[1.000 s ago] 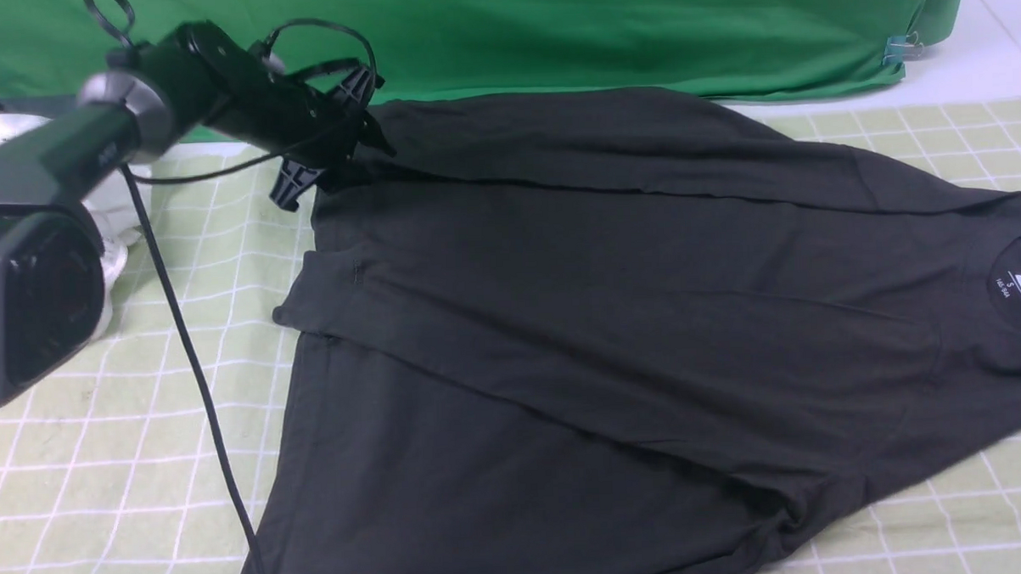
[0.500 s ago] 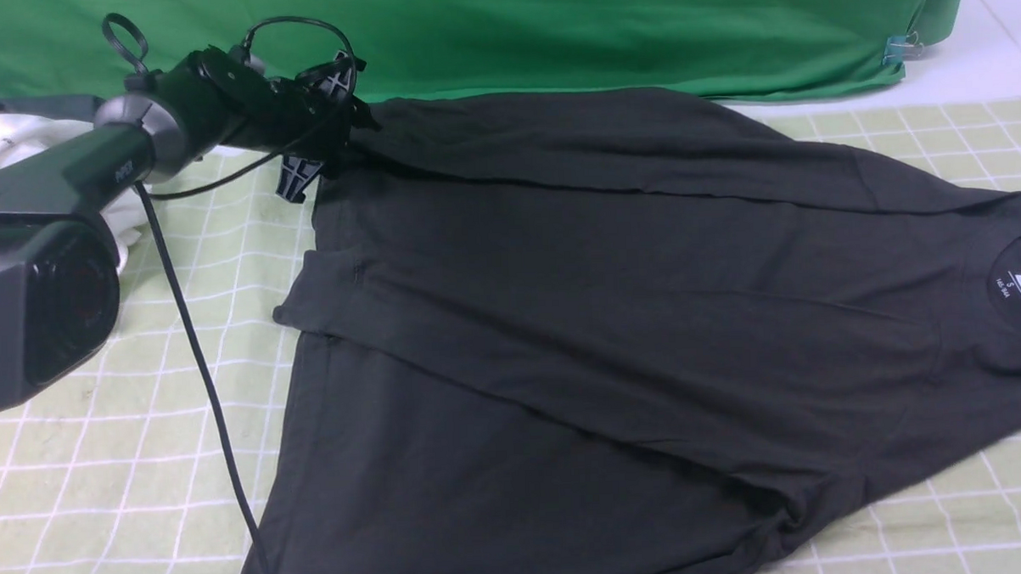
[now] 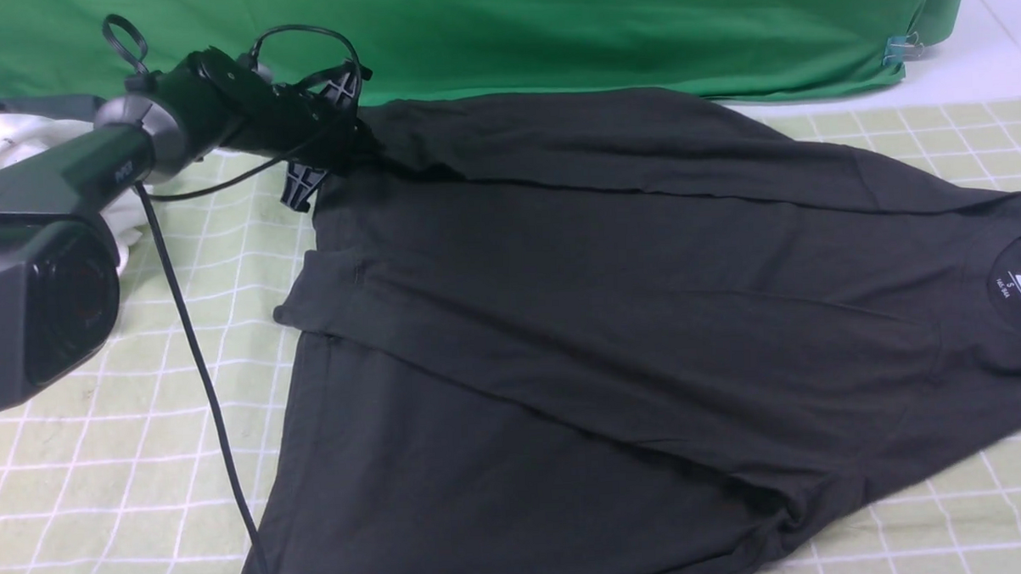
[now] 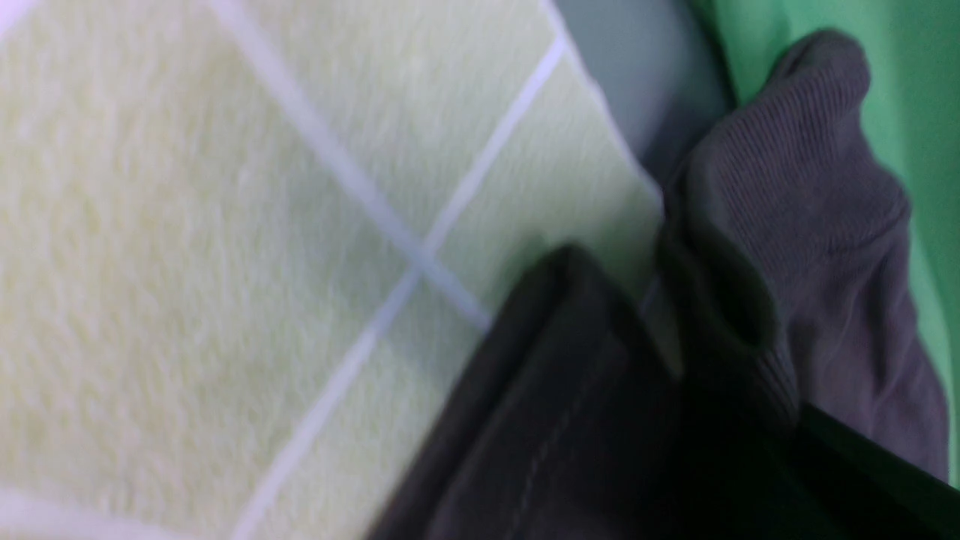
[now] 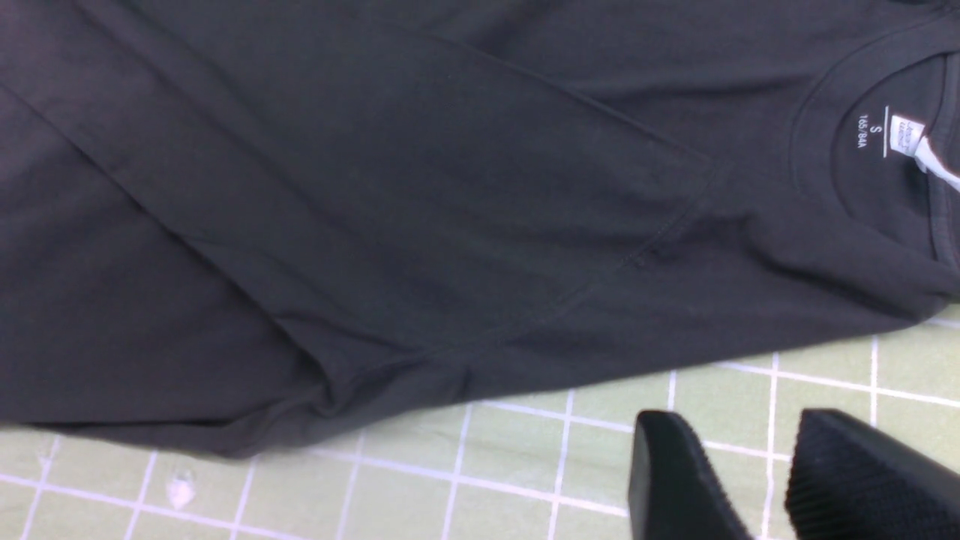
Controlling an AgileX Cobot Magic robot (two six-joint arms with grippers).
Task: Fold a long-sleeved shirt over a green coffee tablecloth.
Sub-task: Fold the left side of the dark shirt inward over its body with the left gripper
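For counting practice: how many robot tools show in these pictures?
2. The left tool is shut on the long-sleeved shirt's far corner; the right tool hangs open above the green coffee tablecloth, beside the shirt.

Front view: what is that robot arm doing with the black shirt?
The robot is partway through folding a shirt that lies spread on a checked tablecloth. The left gripper is shut on the shirt's far left corner, where the fabric bunches up at a ribbed cuff. A sleeve already lies folded across the body. The right gripper is open and holds nothing; it hangs over bare tablecloth just off the shirt's near edge, by the collar end.
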